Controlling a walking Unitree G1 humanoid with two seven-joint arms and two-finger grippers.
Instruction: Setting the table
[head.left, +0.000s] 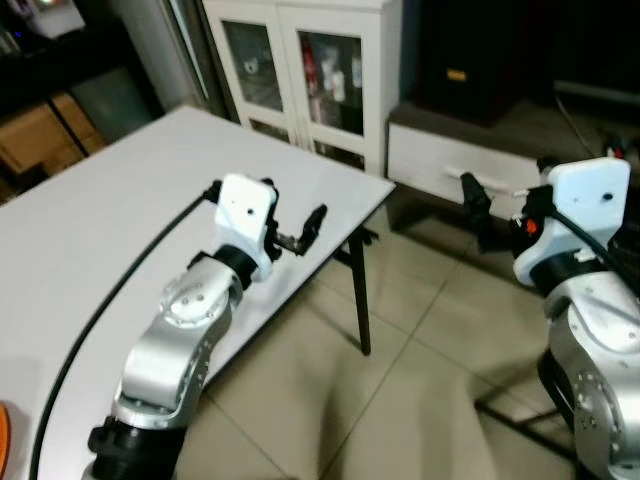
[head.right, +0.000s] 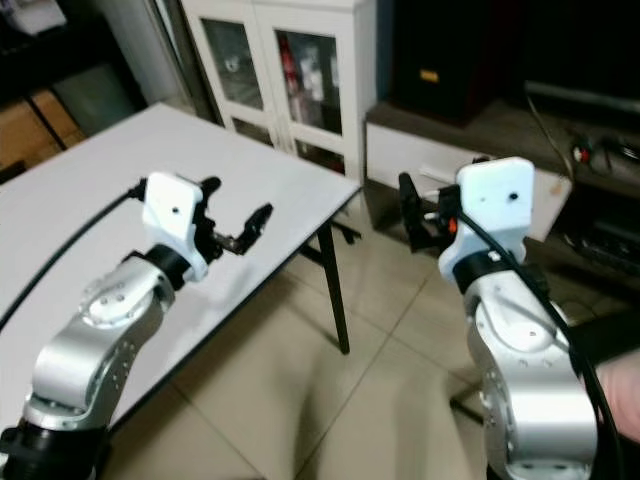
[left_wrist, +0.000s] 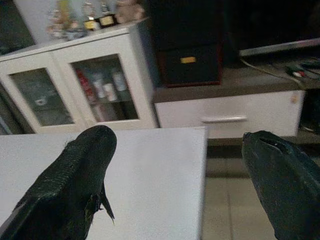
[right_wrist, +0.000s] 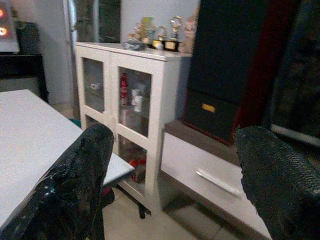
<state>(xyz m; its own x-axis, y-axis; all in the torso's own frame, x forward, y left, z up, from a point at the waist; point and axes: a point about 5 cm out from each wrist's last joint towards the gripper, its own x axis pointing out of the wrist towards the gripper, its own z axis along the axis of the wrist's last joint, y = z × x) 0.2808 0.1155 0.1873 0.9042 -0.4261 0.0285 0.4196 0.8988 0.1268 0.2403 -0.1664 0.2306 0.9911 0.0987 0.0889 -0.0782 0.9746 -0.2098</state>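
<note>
You've got the white table (head.left: 90, 230) in front of you, running off to your left, its near corner by the black folding leg (head.left: 358, 300). The top looks bare as far as it's in frame: no plates, cutlery or cups laid. Only an orange sliver (head.left: 4, 440) at the bottom edge of the left eye view, can't tell what it is. So by my read the setting hasn't started; everything's left to do.

Left gripper (head.left: 295, 228) hovers over the table's right edge near that corner, fingers spread wide, nothing between them. Left wrist view confirms: both fingers (left_wrist: 75, 185) apart, just tabletop and floor past them. A black cable (head.left: 110, 300) trails from that arm across the table.

Right gripper (head.right: 415, 215) is held off the table, over the tiled floor (head.left: 400, 390), also wide open and empty.

Beyond: white glass-door cabinet (head.left: 310, 70) with bottles and small items inside, low white drawer unit (head.left: 450, 165) next to it.

No tableware in reach, so you'll likely have to go and fetch some first. The cabinet is a guess, not confirmed.
</note>
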